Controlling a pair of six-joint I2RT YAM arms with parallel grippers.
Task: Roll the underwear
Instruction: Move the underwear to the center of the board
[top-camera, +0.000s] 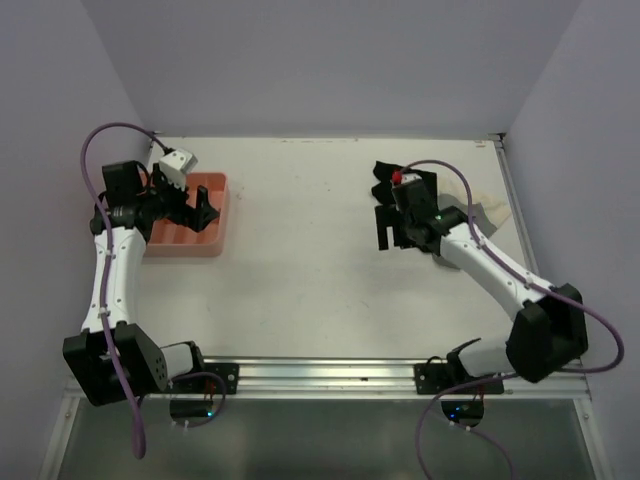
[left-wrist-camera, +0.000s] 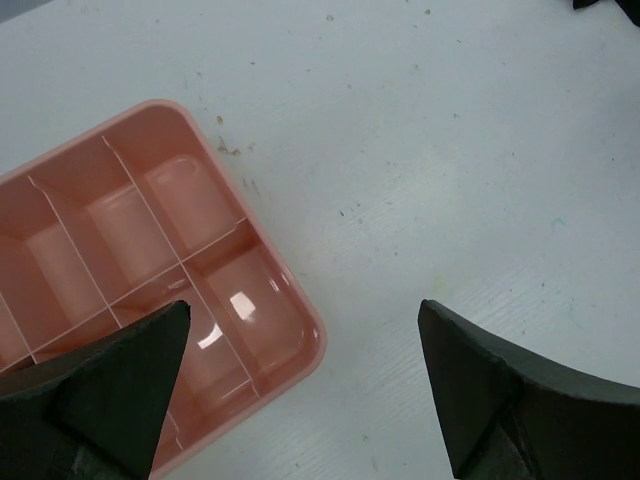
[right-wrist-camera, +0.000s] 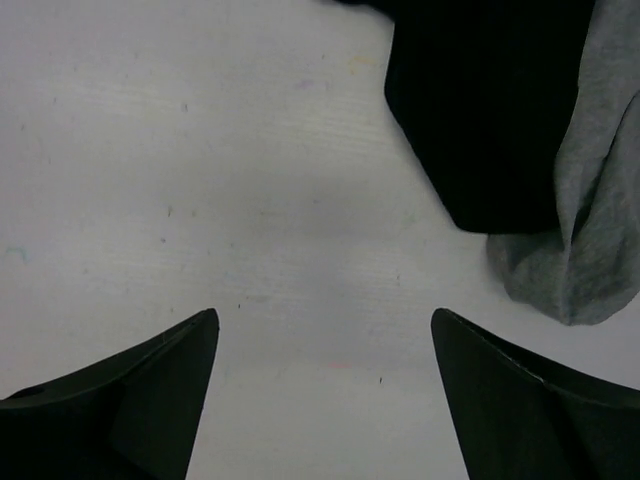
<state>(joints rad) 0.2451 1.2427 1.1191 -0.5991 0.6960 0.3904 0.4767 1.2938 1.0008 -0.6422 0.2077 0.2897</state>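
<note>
The underwear lies in a loose pile at the back right of the table: a black piece (top-camera: 384, 176) and a cream piece (top-camera: 492, 208). In the right wrist view the black underwear (right-wrist-camera: 490, 110) and a grey piece (right-wrist-camera: 592, 230) fill the upper right corner. My right gripper (top-camera: 393, 237) (right-wrist-camera: 324, 313) hovers open over bare table just left of the pile, with nothing between its fingers. My left gripper (top-camera: 203, 213) (left-wrist-camera: 303, 306) is open above the near right corner of the pink tray (left-wrist-camera: 310, 330), and holds nothing.
The pink compartment tray (top-camera: 218, 215) sits at the far left, and the compartments in view hold nothing. White table surface (top-camera: 300, 260) stretches between tray and pile. Walls close in the left, back and right sides.
</note>
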